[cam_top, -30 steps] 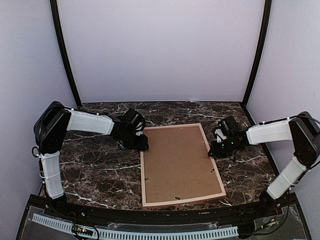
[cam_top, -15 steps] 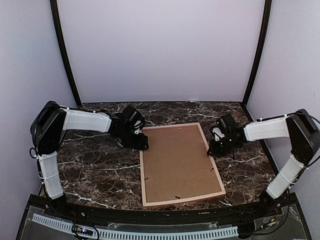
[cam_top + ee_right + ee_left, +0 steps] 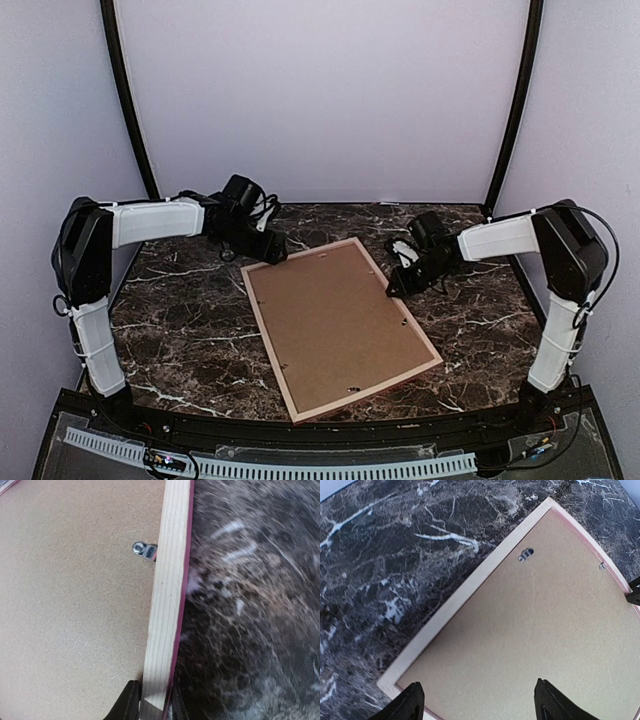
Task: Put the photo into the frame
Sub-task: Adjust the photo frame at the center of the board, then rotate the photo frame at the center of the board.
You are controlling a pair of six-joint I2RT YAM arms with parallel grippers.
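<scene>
Frame (image 3: 273,346): thin wooden moulding, pale raw wood on the back and pink on the outer edge, large rectangle. It lies back-up on the worktop (image 3: 180,330). A brown hardboard backing panel (image 3: 340,325) with a fine matte grain fills it. Anything under the panel is hidden.

A small metal turn clip (image 3: 142,549) sits on the panel at the right long rail. A metal hanger (image 3: 525,554) sits near the far short rail.

The frame lies mid-worktop and skewed: far-left corner toward the back-left corner, near short rail close to the front edge.

The worktop is a dark marble pattern, black-brown with white veins, glossy. Pale lilac walls (image 3: 320,100) enclose three sides, with a black pole (image 3: 125,100) in each back corner.

Left arm: up from the front-left corner, elbow at the left edge, forearm running right along the back. Left gripper (image 3: 268,252) is over the frame's far-left corner, camera looking down on it. Fingers are spread wide, tips well apart above panel and rail, nothing between them. Can't tell if they touch.

Right arm: up from the front-right corner, elbow at the back-right, forearm reaching left and down. Right gripper (image 3: 397,285) is at the right long rail, far half. Fingers are narrow, one on each side of the rail and pressed against it, pinching the moulding.
</scene>
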